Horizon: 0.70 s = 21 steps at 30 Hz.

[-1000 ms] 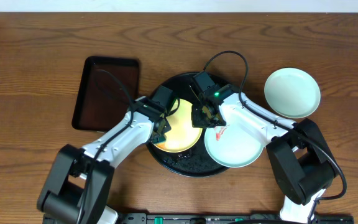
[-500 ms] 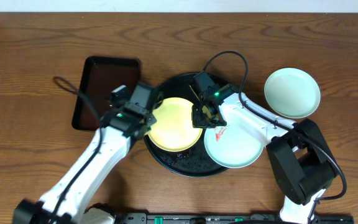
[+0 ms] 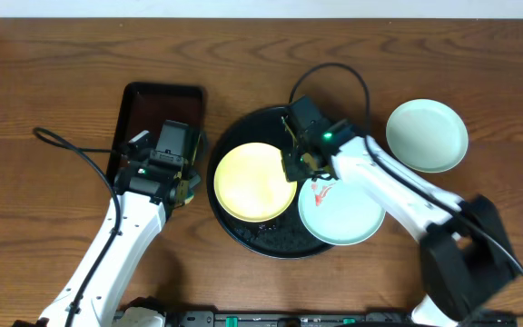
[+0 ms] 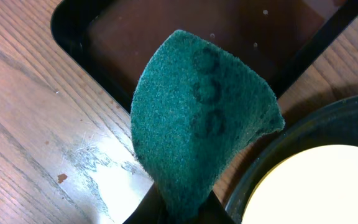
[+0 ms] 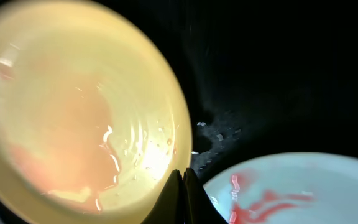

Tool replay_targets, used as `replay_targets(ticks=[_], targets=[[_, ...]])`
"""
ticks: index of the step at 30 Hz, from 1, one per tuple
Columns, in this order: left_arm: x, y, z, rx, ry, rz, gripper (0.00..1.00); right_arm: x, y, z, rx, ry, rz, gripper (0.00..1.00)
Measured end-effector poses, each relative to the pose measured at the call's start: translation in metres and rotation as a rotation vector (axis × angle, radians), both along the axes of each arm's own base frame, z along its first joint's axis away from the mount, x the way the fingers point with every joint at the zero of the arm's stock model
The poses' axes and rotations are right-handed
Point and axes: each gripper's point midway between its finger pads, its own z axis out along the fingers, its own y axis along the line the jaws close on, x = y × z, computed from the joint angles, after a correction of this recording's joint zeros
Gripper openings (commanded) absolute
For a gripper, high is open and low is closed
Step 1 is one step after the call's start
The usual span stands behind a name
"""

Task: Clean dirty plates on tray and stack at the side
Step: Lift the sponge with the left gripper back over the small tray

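The round black tray (image 3: 261, 118) holds the pale yellow plate (image 3: 254, 180), which looks wet, with a faint orange film in the right wrist view (image 5: 73, 106). A pale blue plate (image 3: 339, 213) with red smears sits at the tray's right edge (image 5: 291, 186). My right gripper (image 3: 295, 168) is shut on the yellow plate's right rim (image 5: 184, 186). My left gripper (image 3: 184, 186) is shut on a green scouring sponge (image 4: 197, 124), above the table between the brown tray and the black tray. A second, clean-looking pale blue plate (image 3: 427, 134) lies on the table at the right.
The rectangular dark brown tray (image 3: 152, 136) lies left of the black tray, just behind my left gripper (image 4: 166, 37). Wet specks lie on the black tray's front part (image 3: 275, 238). A wet patch shows on the wood under the sponge (image 4: 104, 162).
My left arm has pulled back to the left with the sponge, off the yellow plate to the table beside the brown tray. My right gripper has stayed on the yellow plate's rim.
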Motion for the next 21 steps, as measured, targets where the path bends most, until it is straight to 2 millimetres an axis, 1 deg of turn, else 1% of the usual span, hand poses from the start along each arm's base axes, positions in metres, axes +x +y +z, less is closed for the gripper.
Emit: replay_targets(ticks=[4, 6, 7, 9, 10, 11, 12, 14, 16, 18, 21], targets=[[0.001, 0.002, 0.000, -0.001, -0.003, 0.006, 0.08, 0.008, -0.008, 0.041, -0.004, -0.120, 0.003, 0.01], [0.001, 0.001, 0.000, -0.001, -0.006, 0.006, 0.08, 0.009, -0.009, 0.050, 0.002, -0.146, 0.001, 0.01], [0.002, 0.001, 0.000, -0.002, -0.007, 0.006, 0.08, 0.010, -0.009, 0.055, 0.008, -0.158, 0.003, 0.10], [0.002, 0.001, 0.000, -0.002, -0.007, 0.006, 0.08, 0.011, -0.008, 0.057, 0.015, -0.169, 0.011, 0.32], [0.002, 0.001, 0.000, -0.002, -0.007, 0.006, 0.08, 0.012, -0.006, 0.056, 0.018, -0.168, 0.014, 0.45], [0.002, 0.001, 0.000, -0.002, -0.007, 0.006, 0.08, 0.012, -0.006, 0.054, 0.016, -0.165, 0.012, 0.57], [0.002, 0.001, 0.000, -0.002, -0.007, 0.006, 0.08, 0.013, -0.005, 0.051, 0.016, -0.161, 0.013, 0.60], [0.002, 0.001, 0.000, -0.002, -0.007, 0.006, 0.08, 0.016, -0.003, 0.042, 0.009, -0.149, 0.012, 0.59], [0.002, 0.001, 0.000, -0.002, -0.007, 0.006, 0.08, 0.018, 0.000, 0.028, 0.002, -0.125, 0.014, 0.57], [0.002, 0.001, 0.000, -0.002, -0.007, 0.006, 0.08, 0.018, 0.001, 0.005, -0.021, -0.080, 0.012, 0.54], [0.002, 0.001, 0.000, -0.002, -0.007, 0.006, 0.08, 0.016, 0.001, -0.024, -0.047, -0.019, 0.004, 0.49]])
